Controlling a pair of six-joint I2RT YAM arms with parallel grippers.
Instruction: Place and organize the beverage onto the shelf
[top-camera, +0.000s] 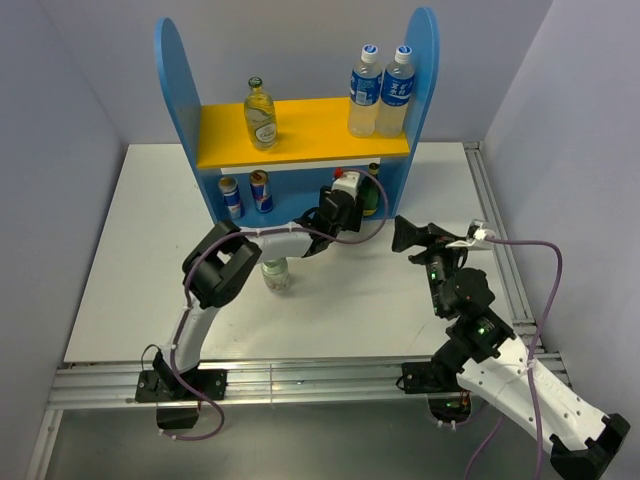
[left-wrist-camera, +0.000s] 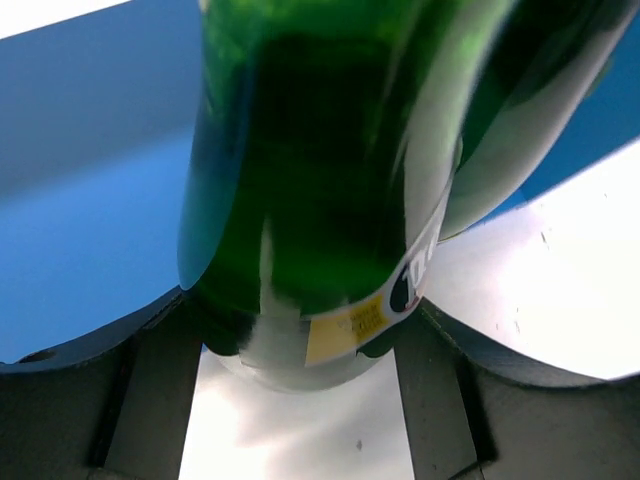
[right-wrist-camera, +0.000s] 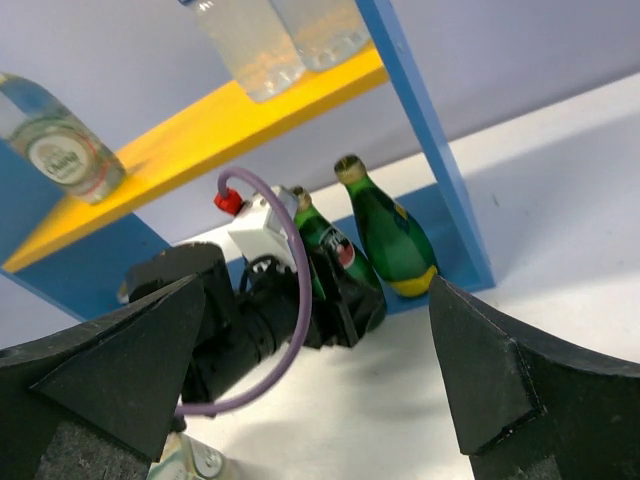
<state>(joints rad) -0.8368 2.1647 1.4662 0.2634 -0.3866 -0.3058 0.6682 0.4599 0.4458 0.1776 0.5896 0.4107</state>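
The left gripper (left-wrist-camera: 300, 350) is clamped low on a dark green bottle (right-wrist-camera: 322, 243). The bottle's long axis is near upright, at the front of the shelf's (top-camera: 300, 135) lower level and just left of the second green bottle (right-wrist-camera: 392, 238), which stands by the shelf's right side panel. The right gripper (top-camera: 403, 236) hangs before the shelf's right end, jaws wide apart and empty. Judgement: the set-down spot lies straight ahead of the left gripper, into the shelf; the left arm is nearer, and the neighbouring bottle is close.
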